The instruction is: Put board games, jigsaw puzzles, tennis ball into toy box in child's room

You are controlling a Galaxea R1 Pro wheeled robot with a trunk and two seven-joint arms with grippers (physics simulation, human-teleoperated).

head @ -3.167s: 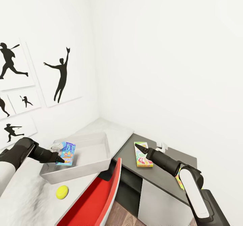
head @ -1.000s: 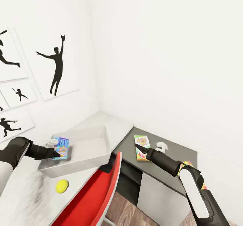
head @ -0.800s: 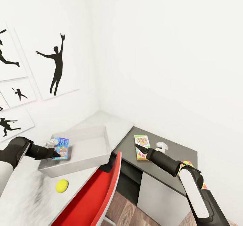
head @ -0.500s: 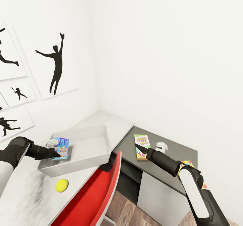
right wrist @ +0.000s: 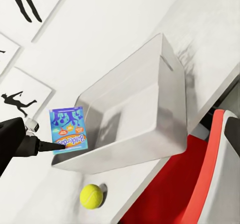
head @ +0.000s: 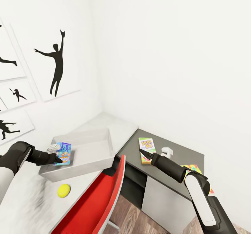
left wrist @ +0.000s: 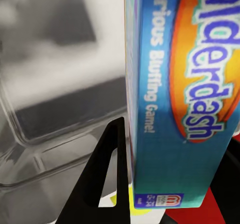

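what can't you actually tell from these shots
- Jigsaw puzzle in the head view: the right arm hides most of it, so its picture is unreadable.
- Right pincer in the head view: too small and dark to tell open from shut.
- Blue board game in the left wrist view: its title is cut off by the edge.
- Toy box floor in the head view: its near wall hides part of it.

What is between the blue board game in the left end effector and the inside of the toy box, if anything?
Nothing visible blocks it. The left end effector holds the blue board game upright over the near end of the toy box, above its rim. The floor of the box below looks bare. The tennis ball lies outside, on the table.
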